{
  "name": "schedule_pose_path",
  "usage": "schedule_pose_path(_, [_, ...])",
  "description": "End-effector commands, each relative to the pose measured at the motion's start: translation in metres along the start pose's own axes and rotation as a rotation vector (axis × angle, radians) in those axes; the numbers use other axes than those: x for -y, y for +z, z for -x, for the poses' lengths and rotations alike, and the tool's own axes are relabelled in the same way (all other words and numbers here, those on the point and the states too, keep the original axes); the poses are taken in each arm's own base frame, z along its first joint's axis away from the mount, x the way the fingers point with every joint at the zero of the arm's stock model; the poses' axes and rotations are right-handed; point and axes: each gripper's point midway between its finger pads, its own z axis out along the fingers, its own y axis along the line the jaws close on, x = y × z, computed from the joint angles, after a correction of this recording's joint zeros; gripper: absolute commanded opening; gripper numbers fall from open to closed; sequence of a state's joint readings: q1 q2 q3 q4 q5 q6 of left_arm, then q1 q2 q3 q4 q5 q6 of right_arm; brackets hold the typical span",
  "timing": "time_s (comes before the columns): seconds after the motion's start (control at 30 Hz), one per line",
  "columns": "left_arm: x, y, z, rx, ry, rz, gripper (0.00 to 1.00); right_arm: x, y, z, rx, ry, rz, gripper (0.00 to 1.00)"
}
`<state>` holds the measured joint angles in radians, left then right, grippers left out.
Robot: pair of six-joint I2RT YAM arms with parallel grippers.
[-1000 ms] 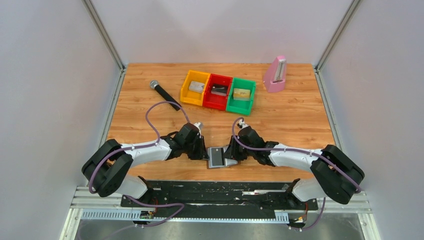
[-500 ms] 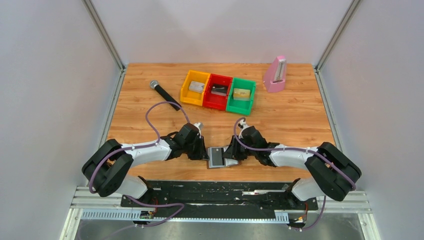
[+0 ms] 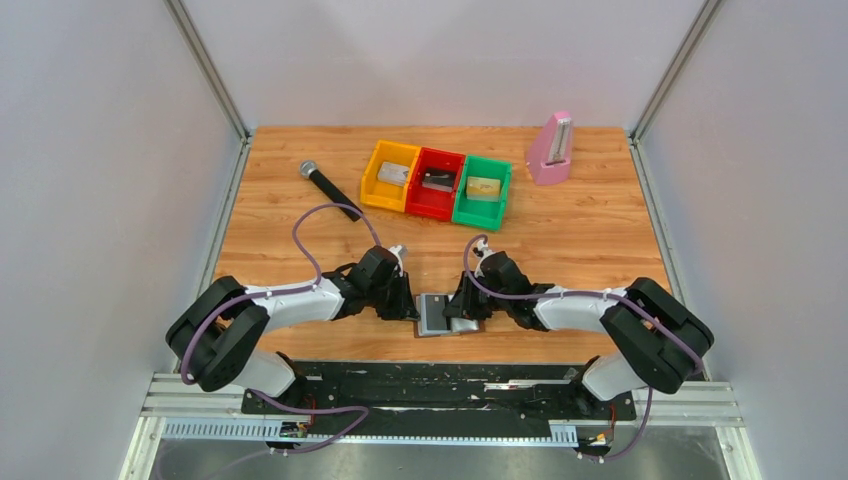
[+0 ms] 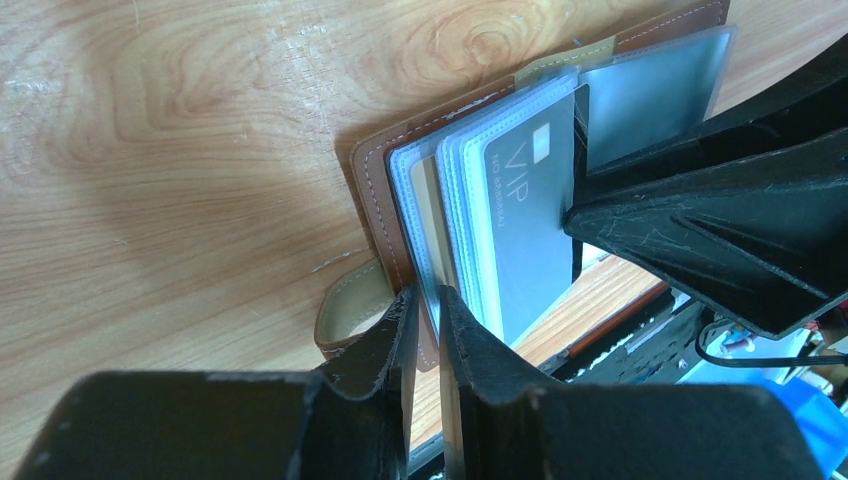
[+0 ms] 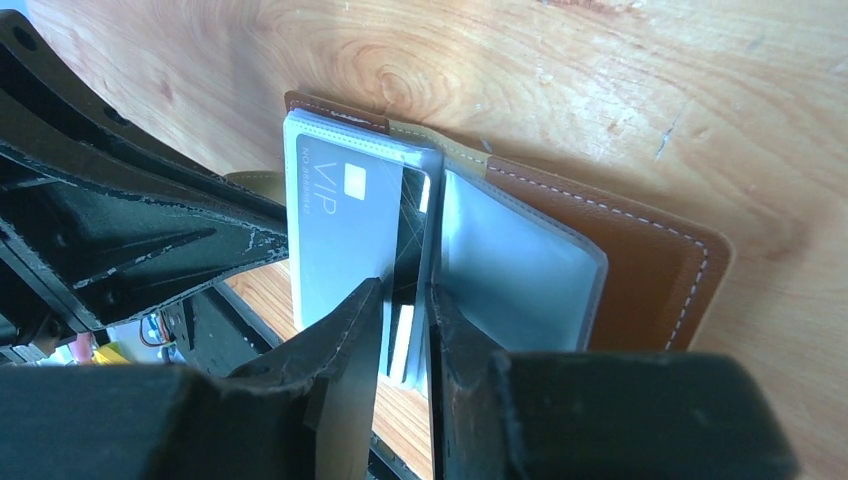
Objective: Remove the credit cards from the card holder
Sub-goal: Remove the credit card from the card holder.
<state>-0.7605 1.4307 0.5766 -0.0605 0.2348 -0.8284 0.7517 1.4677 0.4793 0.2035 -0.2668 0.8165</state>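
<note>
Right wrist: right end effector (image 5: 405, 300) nearly closed on a dark card (image 5: 408, 225), left end effector (image 4: 425, 320) pinching the card holder (image 5: 650, 270) rim; a sticking card could drag the holder free.

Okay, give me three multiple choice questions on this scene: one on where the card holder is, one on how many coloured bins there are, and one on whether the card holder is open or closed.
1. Where does the card holder lie?
A) At the near edge of the table, between the left gripper and the right gripper
B) At the far edge
C) In the far right corner

2. How many coloured bins stand on the table?
A) Two
B) Three
C) Five

3. What state is the card holder in?
A) Folded shut
B) Open, with a grey VIP card showing
C) Standing upright on one edge

Answers:
1 A: the top view shows it between both grippers, close to the arm bases.
2 B: orange, red and green stand in a row.
3 B: both wrist views show it spread open on the wood.
</note>
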Motion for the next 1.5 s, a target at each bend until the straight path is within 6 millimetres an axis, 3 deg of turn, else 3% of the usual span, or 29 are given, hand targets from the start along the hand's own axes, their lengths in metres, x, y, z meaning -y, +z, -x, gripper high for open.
schedule_pose_path(0.0, [-0.01,0.006,-0.004,-0.011,0.002,0.036,0.21,-0.005,0.005,0.009,0.019,-0.038,0.017,0.23])
schedule_pose_path(0.17, [-0.011,0.006,-0.005,-0.011,-0.001,0.036,0.21,-0.001,0.008,0.006,0.013,-0.029,0.014,0.2])
schedule_pose_path(0.33, [-0.011,0.003,-0.007,-0.027,-0.005,0.043,0.21,-0.005,0.008,0.005,0.01,-0.038,0.062,0.01])
schedule_pose_path(0.5, [-0.002,-0.006,0.0,-0.014,-0.007,0.039,0.22,-0.006,0.005,0.005,0.016,-0.054,0.068,0.0])
schedule_pose_path(0.73, [0.026,-0.019,0.014,0.016,-0.003,-0.049,0.23,-0.009,0.0,0.008,0.021,-0.063,0.079,0.0])
schedule_pose_path(1.0, [0.039,-0.014,0.023,0.029,0.008,-0.102,0.23,-0.013,0.0,0.007,0.007,-0.073,0.101,0.0])
schedule_pose_path(1.47, [-0.01,0.017,0.004,-0.036,0.032,0.06,0.19,-0.003,-0.008,0.006,0.003,-0.077,0.09,0.0])
